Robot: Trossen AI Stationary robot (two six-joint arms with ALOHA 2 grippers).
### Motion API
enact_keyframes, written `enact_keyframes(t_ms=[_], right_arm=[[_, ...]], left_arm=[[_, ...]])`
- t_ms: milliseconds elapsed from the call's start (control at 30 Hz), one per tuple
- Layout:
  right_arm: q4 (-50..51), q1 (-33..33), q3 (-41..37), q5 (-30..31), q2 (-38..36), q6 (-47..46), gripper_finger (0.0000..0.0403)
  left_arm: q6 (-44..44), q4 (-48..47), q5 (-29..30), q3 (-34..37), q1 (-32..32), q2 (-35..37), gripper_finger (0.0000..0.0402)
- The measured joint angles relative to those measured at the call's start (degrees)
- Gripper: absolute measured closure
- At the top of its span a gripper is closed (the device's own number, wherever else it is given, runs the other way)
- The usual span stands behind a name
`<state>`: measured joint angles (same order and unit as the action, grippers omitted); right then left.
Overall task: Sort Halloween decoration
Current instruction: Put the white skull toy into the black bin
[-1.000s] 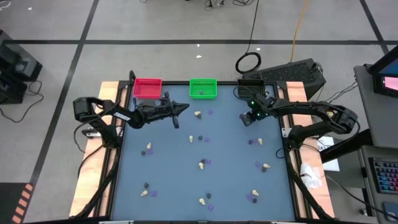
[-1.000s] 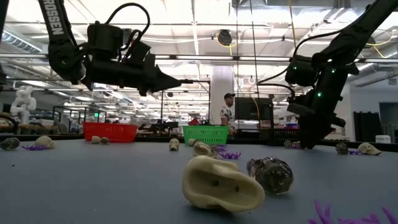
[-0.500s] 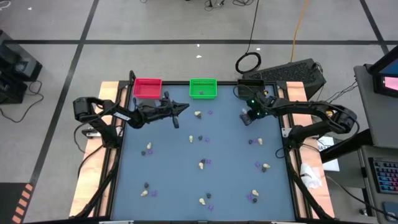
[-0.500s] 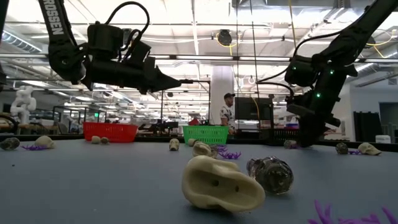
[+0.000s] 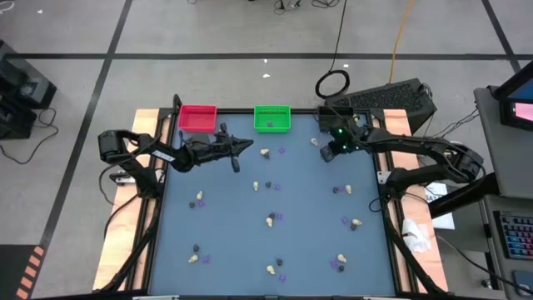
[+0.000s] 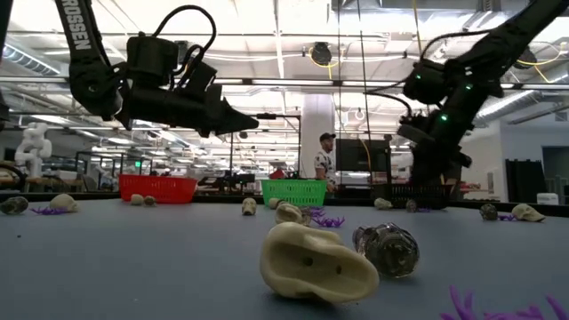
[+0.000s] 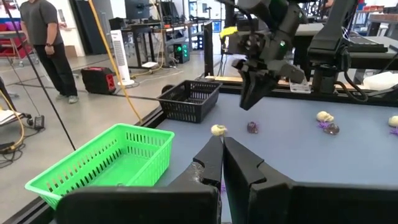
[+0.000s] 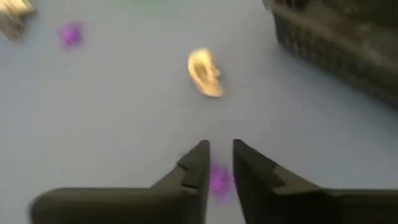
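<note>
the right tool (image 8: 220,163), fingers slightly apart and empty, hovers over a flat purple trinket (image 8: 218,180) on the blue tabletop (image 5: 300,217) beside the black mesh bin (image 7: 188,100). next: lower and grip it. the left tool (image 7: 222,157) waits, fingers together.

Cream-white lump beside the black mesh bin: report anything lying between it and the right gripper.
Nothing visible blocks it. In the right wrist view only bare blue table separates the right gripper from the cream-white lump; the black mesh bin sits off to one side. The left gripper waits near the green plastic bin.
</note>
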<state>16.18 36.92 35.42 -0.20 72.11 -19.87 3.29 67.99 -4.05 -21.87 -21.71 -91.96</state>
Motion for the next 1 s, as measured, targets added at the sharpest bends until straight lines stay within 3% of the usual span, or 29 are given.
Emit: enact_keyframes(t_ms=[233, 400, 767, 1000], right_arm=[[-0.10, -0.19, 7.52, 0.04, 8.97, -0.01, 0.0228], [2.16, -0.17, 12.01, 0.06, 16.76, -1.06, 0.0192], [2.99, -0.26, 16.61, 0.17, 24.62, -1.98, 0.0204], [3.15, -0.26, 16.70, 0.89, 25.01, -3.46, 0.0262]], left_arm=[[-0.04, 0.04, -0.01, -0.02, 0.00, 0.00, 0.0393], [-0.07, 0.02, -0.02, -0.02, 0.00, 0.00, 0.0393], [-0.13, 0.00, -0.03, -0.02, 0.00, 0.00, 0.0393], [-0.11, -0.02, -0.04, -0.04, 0.00, 0.00, 0.0393]])
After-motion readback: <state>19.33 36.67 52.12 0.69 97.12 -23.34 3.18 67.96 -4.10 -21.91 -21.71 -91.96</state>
